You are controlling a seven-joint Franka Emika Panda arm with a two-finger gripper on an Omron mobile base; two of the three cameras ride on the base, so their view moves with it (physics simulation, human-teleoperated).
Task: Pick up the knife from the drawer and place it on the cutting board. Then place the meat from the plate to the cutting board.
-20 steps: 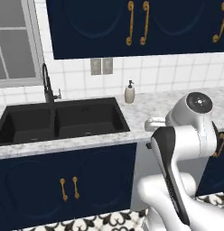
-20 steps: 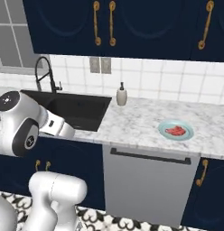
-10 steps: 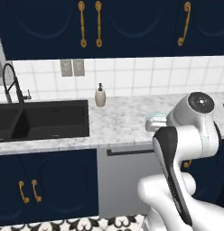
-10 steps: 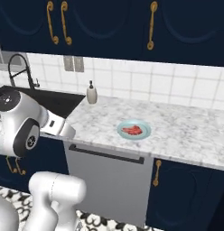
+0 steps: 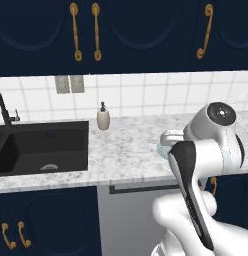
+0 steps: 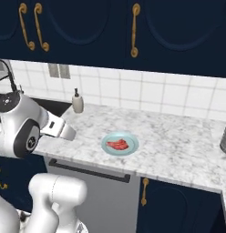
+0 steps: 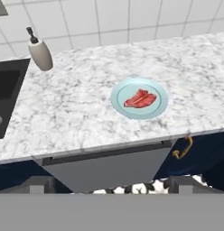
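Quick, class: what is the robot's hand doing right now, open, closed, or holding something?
Hand: cannot be told; its fingertips are not clear in the hand view. It holds neither the meat nor the plate.

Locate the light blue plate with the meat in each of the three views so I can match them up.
Left base view: the plate peeks out at centre right, mostly hidden behind the arm.
Right base view: plate at centre, on the marble counter.
Hand view: plate right of centre.
Shared landmark: the soap dispenser by the backsplash.
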